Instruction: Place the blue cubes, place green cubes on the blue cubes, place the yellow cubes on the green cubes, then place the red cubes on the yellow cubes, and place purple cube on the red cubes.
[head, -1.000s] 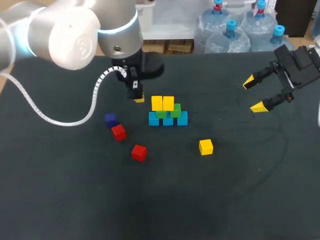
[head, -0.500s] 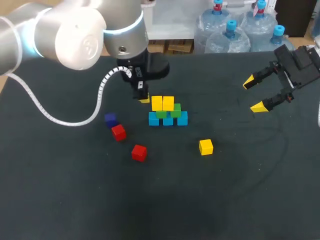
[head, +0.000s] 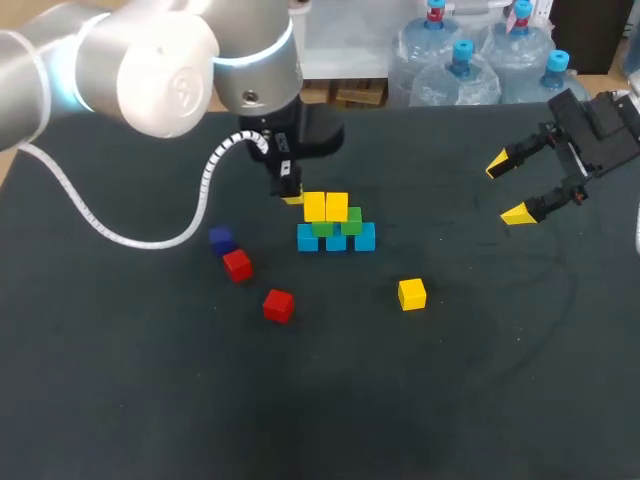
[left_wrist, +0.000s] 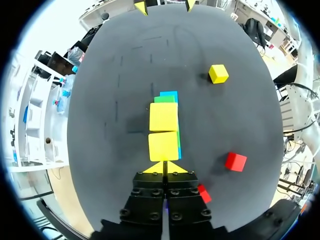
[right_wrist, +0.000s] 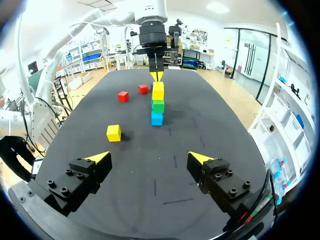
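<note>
Left claw (head: 291, 199) tips pressed together, empty, just left of the two stacked yellow cubes (head: 325, 207), which sit on green cubes (head: 351, 222) over blue cubes (head: 336, 240). Right claw (head: 508, 188) spread apart, empty, far right. Loose yellow cube (head: 411, 294), red cubes (head: 278, 305) and purple cube (head: 221, 238) lie on the desk (head: 480, 380).

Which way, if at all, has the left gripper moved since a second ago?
Yes. The left gripper shifted toward the cube stack, which stayed put, ending close beside its yellow cubes.

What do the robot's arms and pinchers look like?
The left arm is fat, round and silvery white, with a glowing blue ring and a curly white cable. The left gripper and right gripper are black and blocky; their jaws end in pointy yellow tips.
</note>
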